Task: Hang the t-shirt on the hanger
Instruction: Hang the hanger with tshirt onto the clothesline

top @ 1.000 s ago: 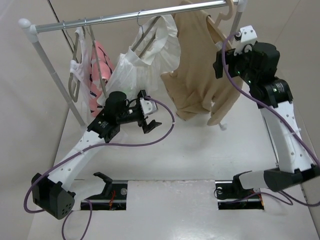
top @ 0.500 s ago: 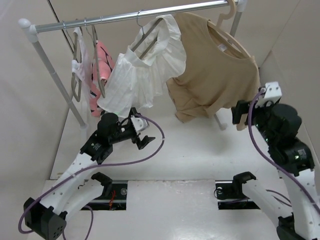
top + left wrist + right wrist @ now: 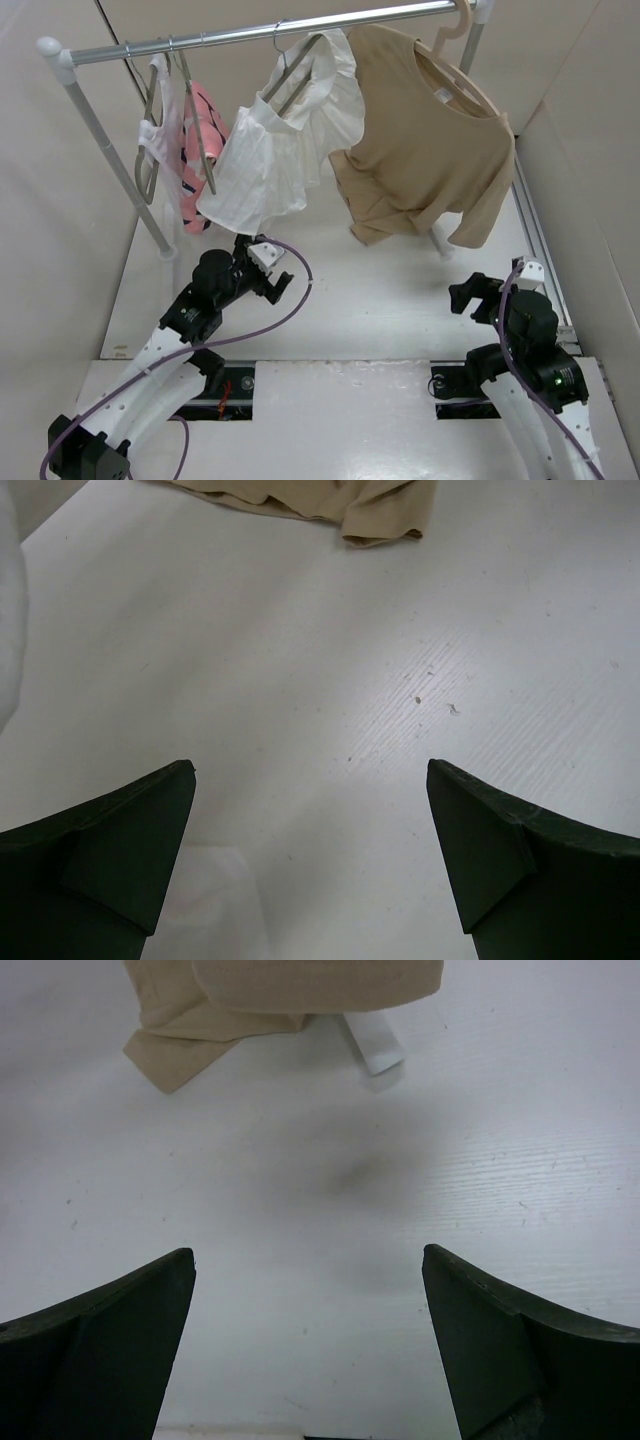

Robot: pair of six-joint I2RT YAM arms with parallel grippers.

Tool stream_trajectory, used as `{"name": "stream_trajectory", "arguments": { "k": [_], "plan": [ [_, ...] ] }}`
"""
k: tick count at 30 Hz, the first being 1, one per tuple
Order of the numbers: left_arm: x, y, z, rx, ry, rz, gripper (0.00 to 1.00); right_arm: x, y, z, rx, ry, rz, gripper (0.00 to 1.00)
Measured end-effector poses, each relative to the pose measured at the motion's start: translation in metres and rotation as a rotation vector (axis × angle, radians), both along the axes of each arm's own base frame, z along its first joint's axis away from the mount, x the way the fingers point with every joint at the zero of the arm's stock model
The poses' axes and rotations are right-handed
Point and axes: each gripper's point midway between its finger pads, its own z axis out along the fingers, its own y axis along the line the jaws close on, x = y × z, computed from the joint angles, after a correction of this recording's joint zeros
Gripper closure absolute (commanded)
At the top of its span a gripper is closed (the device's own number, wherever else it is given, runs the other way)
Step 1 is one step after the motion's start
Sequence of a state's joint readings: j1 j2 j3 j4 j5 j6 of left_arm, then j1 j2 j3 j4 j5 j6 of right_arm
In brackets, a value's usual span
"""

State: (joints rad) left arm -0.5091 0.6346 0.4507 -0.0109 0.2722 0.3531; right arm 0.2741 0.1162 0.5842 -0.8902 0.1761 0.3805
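The tan t-shirt [image 3: 425,140] hangs on the pale peach hanger [image 3: 455,45], whose hook sits over the metal rail [image 3: 250,35] at the right end. Its lower hem shows at the top of the left wrist view [image 3: 330,505] and of the right wrist view [image 3: 250,1000]. My left gripper [image 3: 275,283] is open and empty, low over the table, left of and below the shirt. My right gripper [image 3: 472,297] is open and empty, low near the table below the shirt's right sleeve. Both wrist views show wide-apart fingers [image 3: 120,850] [image 3: 500,1340] over bare white table.
A white pleated garment [image 3: 280,140] and a pink patterned garment [image 3: 200,140] hang on other hangers to the left on the rail. The rack's left post [image 3: 110,160] slants down to the table. The right post's foot [image 3: 372,1040] stands under the shirt. Walls close both sides.
Both arms have drawn back and down from the rack toward the near edge. The right gripper let go of the hanger and shirt, which now hang freely and spread out on the rail.
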Motion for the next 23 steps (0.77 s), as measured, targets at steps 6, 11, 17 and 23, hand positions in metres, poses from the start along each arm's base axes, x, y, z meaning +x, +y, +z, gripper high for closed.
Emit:
{"name": "stream_trajectory", "arguments": {
  "k": [6,11,17,23],
  "plan": [
    [-0.002,0.005,-0.008,-0.026,0.010,0.029,0.00,0.003,0.002,-0.009,0.009,0.060,-0.011,0.00],
    [0.004,0.019,-0.016,-0.040,0.021,0.087,0.00,0.006,0.005,-0.026,-0.016,0.168,0.000,0.00],
    [0.008,0.025,-0.008,-0.066,-0.011,0.109,0.00,0.006,0.006,-0.028,-0.020,0.177,0.007,0.00],
    [0.012,0.035,-0.010,-0.078,-0.028,0.142,0.00,0.004,0.007,-0.021,-0.006,0.127,0.016,0.00]
  ]
}}
